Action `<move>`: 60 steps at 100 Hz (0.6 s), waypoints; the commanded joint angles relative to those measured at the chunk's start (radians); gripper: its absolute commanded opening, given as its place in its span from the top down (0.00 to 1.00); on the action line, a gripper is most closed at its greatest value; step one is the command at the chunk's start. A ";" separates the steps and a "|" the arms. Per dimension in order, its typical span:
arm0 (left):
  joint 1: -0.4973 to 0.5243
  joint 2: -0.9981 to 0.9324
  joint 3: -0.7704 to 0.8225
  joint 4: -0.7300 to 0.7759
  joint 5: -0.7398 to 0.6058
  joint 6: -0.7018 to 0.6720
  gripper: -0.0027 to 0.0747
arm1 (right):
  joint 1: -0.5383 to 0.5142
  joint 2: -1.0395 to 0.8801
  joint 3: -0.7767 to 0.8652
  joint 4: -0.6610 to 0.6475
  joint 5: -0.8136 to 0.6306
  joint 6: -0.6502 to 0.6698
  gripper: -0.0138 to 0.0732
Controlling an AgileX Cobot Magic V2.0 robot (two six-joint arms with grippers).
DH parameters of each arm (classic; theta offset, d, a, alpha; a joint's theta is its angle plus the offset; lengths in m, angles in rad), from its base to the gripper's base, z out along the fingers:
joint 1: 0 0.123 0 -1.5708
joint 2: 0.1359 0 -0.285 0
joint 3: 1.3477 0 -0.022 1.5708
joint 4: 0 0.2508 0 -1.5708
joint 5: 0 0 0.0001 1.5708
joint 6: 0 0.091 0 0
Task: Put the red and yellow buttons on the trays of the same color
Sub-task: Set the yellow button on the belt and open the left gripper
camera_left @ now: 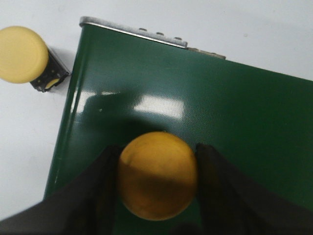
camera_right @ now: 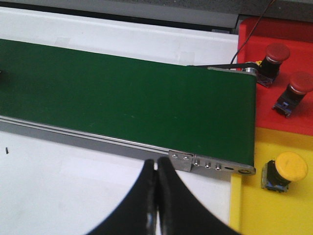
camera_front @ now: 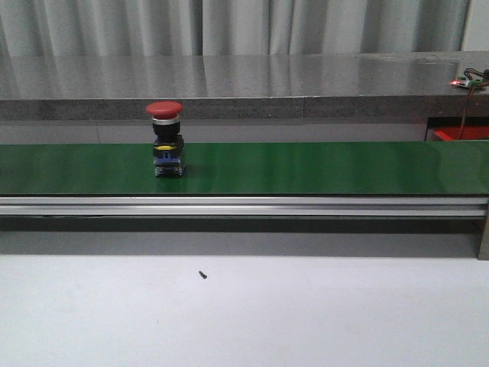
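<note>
A red button (camera_front: 166,138) stands upright on the green conveyor belt (camera_front: 321,168), left of centre; neither gripper shows in the front view. In the left wrist view my left gripper (camera_left: 157,149) is shut on a yellow button (camera_left: 157,176), its dark fingers (camera_left: 98,191) pressed on both sides of the cap, above the belt's end (camera_left: 234,112). A second yellow button (camera_left: 22,54) lies on the white table beside that end. My right gripper (camera_right: 156,164) is shut and empty over the white table. Past the belt's other end lie a red tray (camera_right: 288,125) with two red buttons (camera_right: 274,56) (camera_right: 297,88) and a yellow tray (camera_right: 254,205) with one yellow button (camera_right: 288,169).
An aluminium rail (camera_front: 244,205) runs along the belt's near side, with a bracket and screws (camera_right: 205,165) at its end. A grey ledge (camera_front: 244,84) and curtain lie behind the belt. A small black screw (camera_front: 202,274) lies on the white table.
</note>
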 commanded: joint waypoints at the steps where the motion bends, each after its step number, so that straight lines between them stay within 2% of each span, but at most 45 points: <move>1: -0.007 -0.043 -0.028 -0.012 -0.014 0.013 0.62 | -0.001 -0.005 -0.027 0.019 -0.057 -0.008 0.92; 7: -0.007 -0.043 -0.028 -0.012 -0.013 0.021 0.52 | -0.001 -0.005 -0.027 0.019 -0.057 -0.008 0.92; 8: -0.007 -0.043 -0.028 -0.012 -0.012 0.021 0.47 | -0.001 -0.005 -0.027 0.019 -0.057 -0.008 0.92; 9: -0.007 -0.043 -0.028 -0.012 -0.012 0.021 0.47 | -0.001 -0.005 -0.027 0.019 -0.057 -0.008 0.92; 15: -0.007 -0.047 -0.028 -0.014 -0.006 0.021 0.32 | -0.001 -0.005 -0.027 0.019 -0.057 -0.008 0.92; 23: -0.007 -0.056 -0.028 -0.014 -0.005 0.021 0.21 | -0.001 -0.005 -0.027 0.019 -0.057 -0.008 0.92; 40: -0.007 -0.117 -0.028 -0.024 -0.007 0.023 0.19 | -0.001 -0.005 -0.027 0.019 -0.057 -0.008 0.92; 60: -0.008 -0.220 -0.028 -0.122 0.008 0.067 0.19 | -0.001 -0.005 -0.027 0.019 -0.057 -0.008 0.92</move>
